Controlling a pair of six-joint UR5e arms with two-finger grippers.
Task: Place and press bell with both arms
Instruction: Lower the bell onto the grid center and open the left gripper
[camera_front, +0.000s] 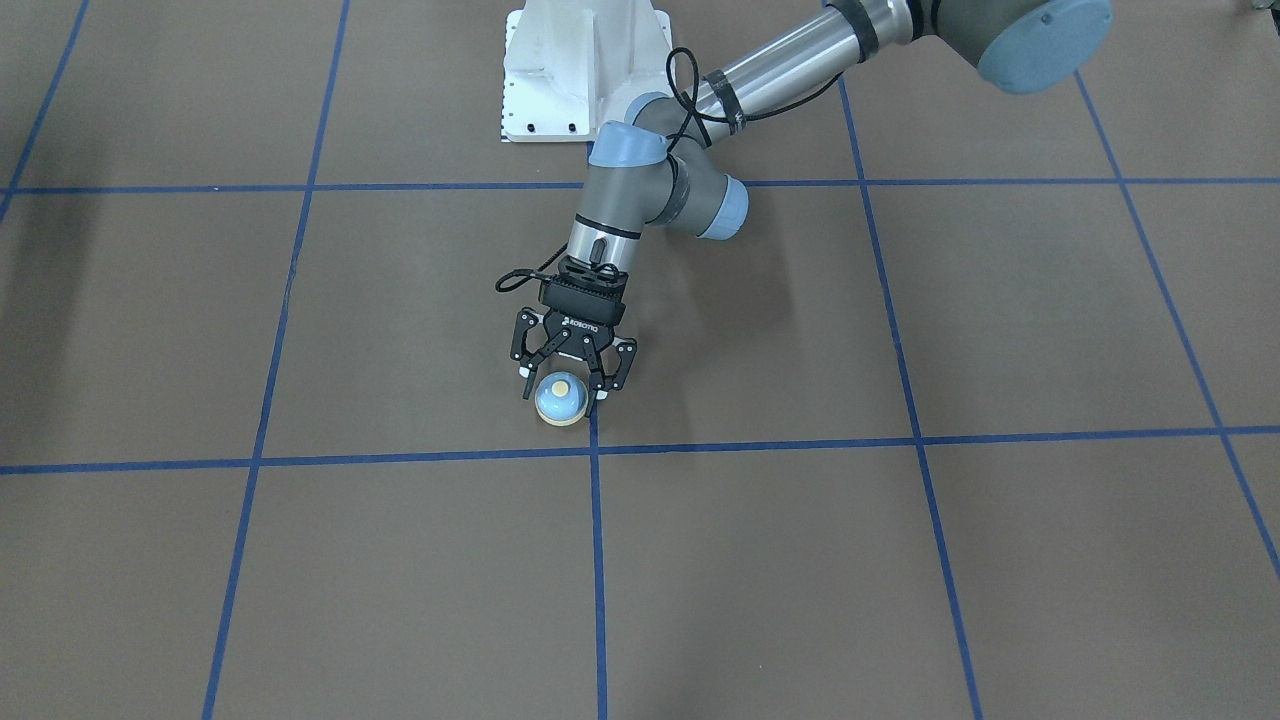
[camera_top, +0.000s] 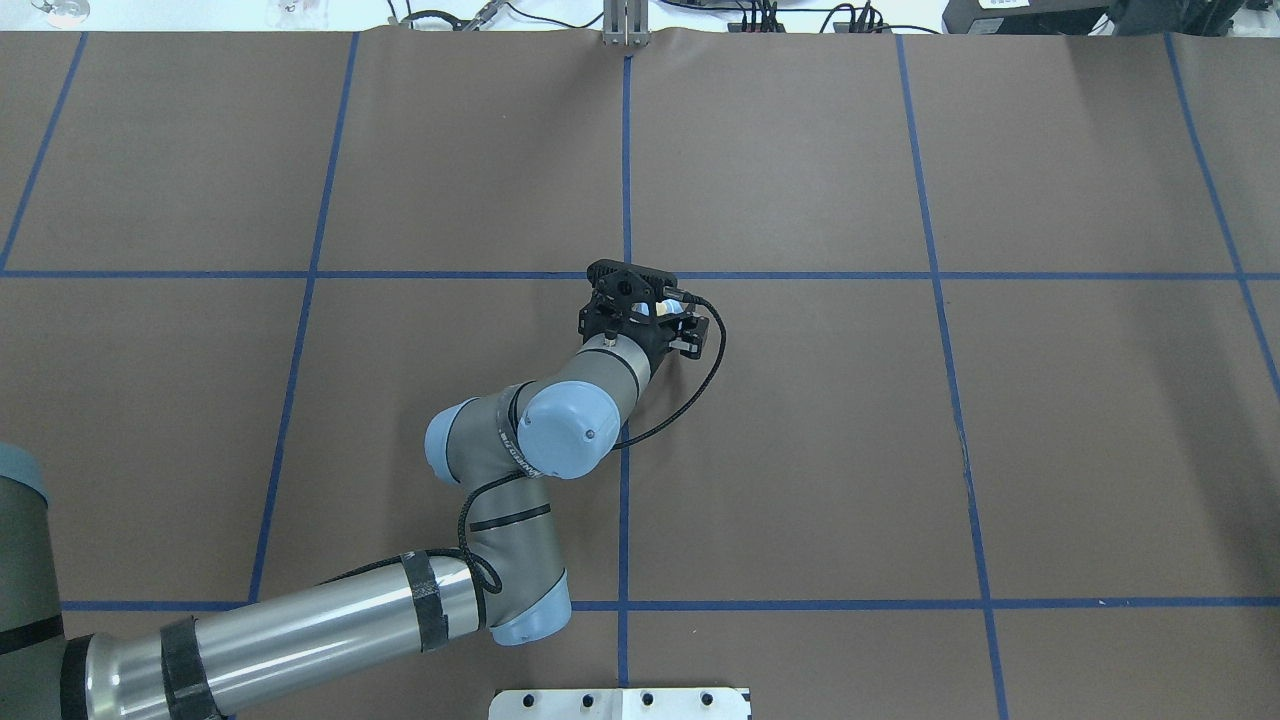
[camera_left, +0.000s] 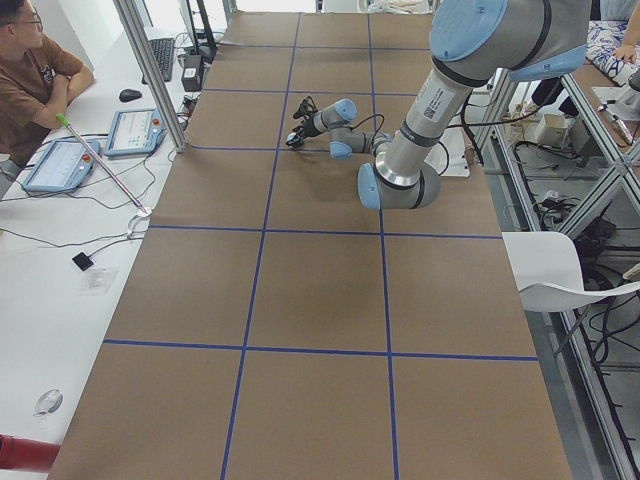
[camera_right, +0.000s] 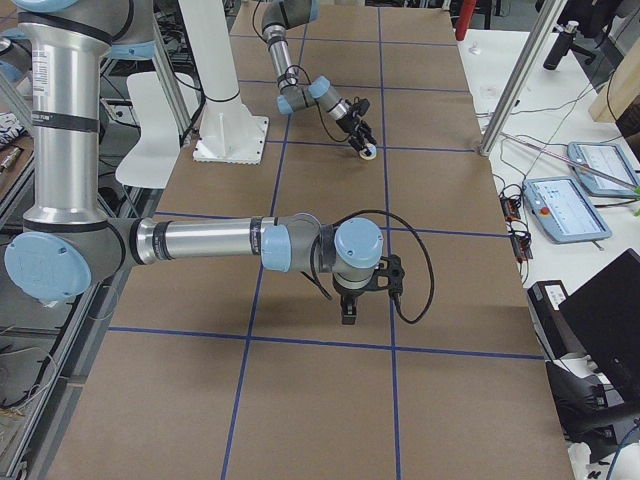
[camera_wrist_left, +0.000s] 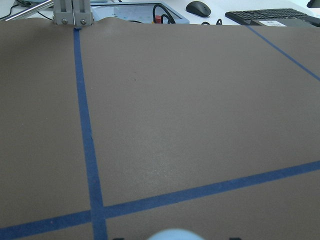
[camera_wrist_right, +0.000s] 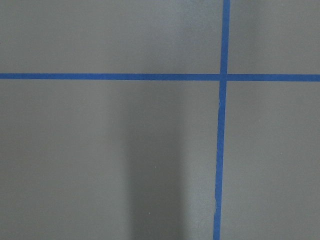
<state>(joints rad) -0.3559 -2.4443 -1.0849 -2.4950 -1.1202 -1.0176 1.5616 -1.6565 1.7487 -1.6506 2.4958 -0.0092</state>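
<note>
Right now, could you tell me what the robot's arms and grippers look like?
The left arm has silver tube links, grey joints with light-blue caps, black bands and a looping black cable. Its left gripper is black, two-fingered, with white lettering. The right arm looks the same; its right gripper is also black.

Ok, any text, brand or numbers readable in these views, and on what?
"ROBOTIQ": white brand mark on the left gripper body, front-facing view.
Black lettering on the left arm's silver tube, exterior left view: too small to read.
Bell, table: no text visible.
</note>
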